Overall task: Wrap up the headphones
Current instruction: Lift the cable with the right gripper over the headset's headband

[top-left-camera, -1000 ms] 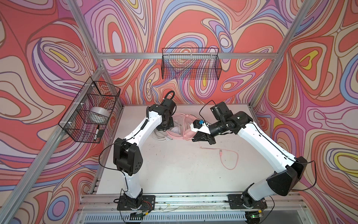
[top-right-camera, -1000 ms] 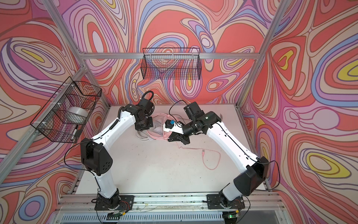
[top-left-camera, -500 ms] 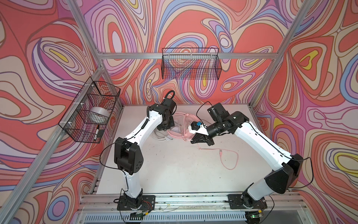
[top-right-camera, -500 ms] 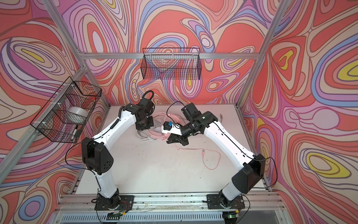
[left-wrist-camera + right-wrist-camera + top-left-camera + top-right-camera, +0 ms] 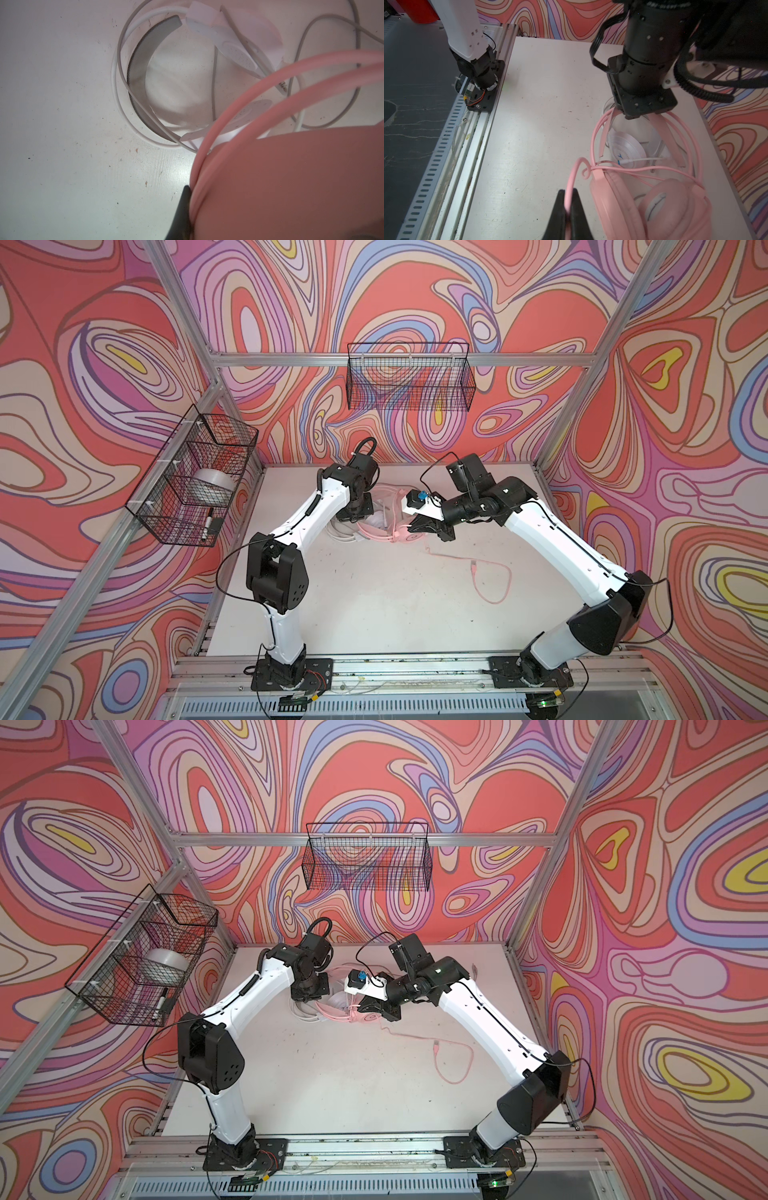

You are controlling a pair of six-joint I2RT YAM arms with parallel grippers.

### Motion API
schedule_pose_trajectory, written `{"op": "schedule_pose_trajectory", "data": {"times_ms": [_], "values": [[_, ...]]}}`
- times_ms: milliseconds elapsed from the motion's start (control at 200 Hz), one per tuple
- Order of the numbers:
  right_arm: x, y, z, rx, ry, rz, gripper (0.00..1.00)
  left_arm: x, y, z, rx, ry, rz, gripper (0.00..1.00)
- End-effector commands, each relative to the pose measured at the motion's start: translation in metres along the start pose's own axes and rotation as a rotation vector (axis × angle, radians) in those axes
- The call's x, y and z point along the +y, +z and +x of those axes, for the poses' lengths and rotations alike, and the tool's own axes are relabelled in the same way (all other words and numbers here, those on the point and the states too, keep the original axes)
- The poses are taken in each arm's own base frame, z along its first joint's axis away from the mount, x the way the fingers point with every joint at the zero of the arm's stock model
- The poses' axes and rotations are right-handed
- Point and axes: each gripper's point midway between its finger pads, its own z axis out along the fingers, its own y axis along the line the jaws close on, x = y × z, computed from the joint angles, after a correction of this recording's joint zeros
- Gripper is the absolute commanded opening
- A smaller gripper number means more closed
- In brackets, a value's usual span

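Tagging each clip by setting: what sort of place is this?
Probably a robot data-collection cell: left arm and right arm mounted on an aluminium rail, swirl-patterned backdrop panels on a metal frame, wire basket hung above a white table.

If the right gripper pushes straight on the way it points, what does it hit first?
The right gripper pinches the pink cable; past that, likely bare table. The pink headset lies close beside the line; depth is unclear.

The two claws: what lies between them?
The pink headphones, its band arching over a cup of the white headphones; the right wrist view shows it.
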Motion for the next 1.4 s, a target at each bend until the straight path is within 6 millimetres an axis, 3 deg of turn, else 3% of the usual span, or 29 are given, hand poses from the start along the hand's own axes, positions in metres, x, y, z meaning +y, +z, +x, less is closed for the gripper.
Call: {"op": "schedule_pose_trajectory", "data": {"times_ms": [0, 245, 421, 716, 1127, 1392], "values": [[-0.018, -0.002, -0.005, 0.026, -0.004, 0.067, 0.0, -0.004, -0.01, 0.002, -0.01, 0.035, 0.023, 0.0], [-0.03, -0.01, 0.001, 0.13, 0.033, 0.077, 0.0, 0.003, -0.016, 0.001, -0.025, 0.089, -0.015, 0.0], [-0.014, -0.008, 0.008, 0.172, 0.087, -0.034, 0.0, 0.01, -0.017, 0.0, -0.035, 0.081, -0.049, 0.0], [0.012, 0.0, -0.008, 0.047, 0.206, -0.186, 0.0, 0.008, -0.015, -0.002, -0.041, 0.042, -0.044, 0.0], [0.018, 0.006, -0.018, 0.0, 0.396, -0.232, 0.0, 0.012, -0.016, -0.006, -0.062, 0.011, -0.072, 0.0], [0.024, 0.004, -0.015, -0.003, 0.412, -0.218, 0.0, 0.008, -0.013, -0.005, -0.046, 0.016, -0.052, 0.0]]}}
